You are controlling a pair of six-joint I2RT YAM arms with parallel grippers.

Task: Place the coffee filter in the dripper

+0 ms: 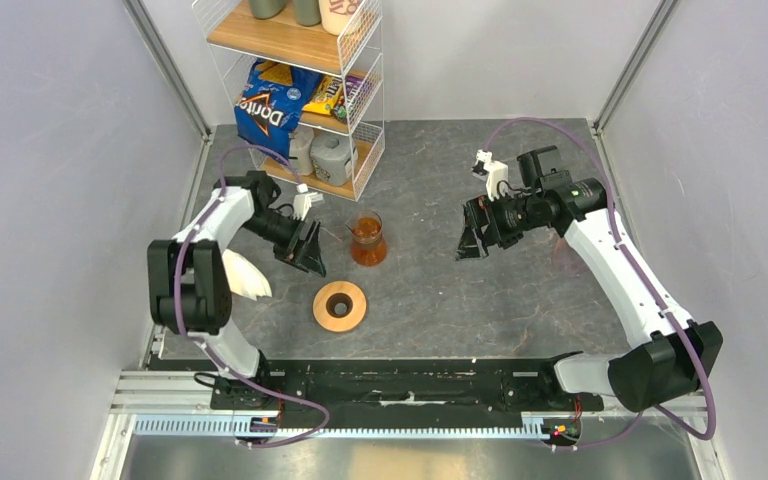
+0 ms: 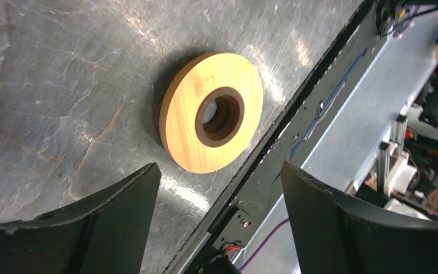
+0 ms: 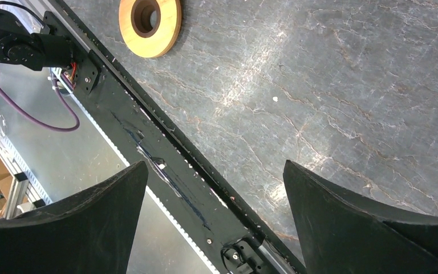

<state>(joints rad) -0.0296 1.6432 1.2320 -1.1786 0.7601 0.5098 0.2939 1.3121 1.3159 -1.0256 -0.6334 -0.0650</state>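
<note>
The dripper (image 1: 340, 306) is an orange-brown round piece with a dark centre hole, standing on the grey stone table near the front. It also shows in the left wrist view (image 2: 185, 114) and the right wrist view (image 3: 168, 25). My left gripper (image 1: 310, 252) is open and empty, a little above and behind-left of the dripper; the left wrist view (image 2: 221, 168) shows the dripper just beyond its fingers. My right gripper (image 1: 468, 240) is open and empty, well to the dripper's right (image 3: 215, 165). A cream-white pile of filters (image 1: 246, 273) lies by the left arm. No single filter shows apart from it.
A clear glass beaker (image 1: 367, 240) of amber liquid stands just behind the dripper. A white wire shelf (image 1: 300, 90) with a Doritos bag, snacks and jars stands at the back left. A black rail (image 1: 410, 385) runs along the near edge. Grey walls close both sides.
</note>
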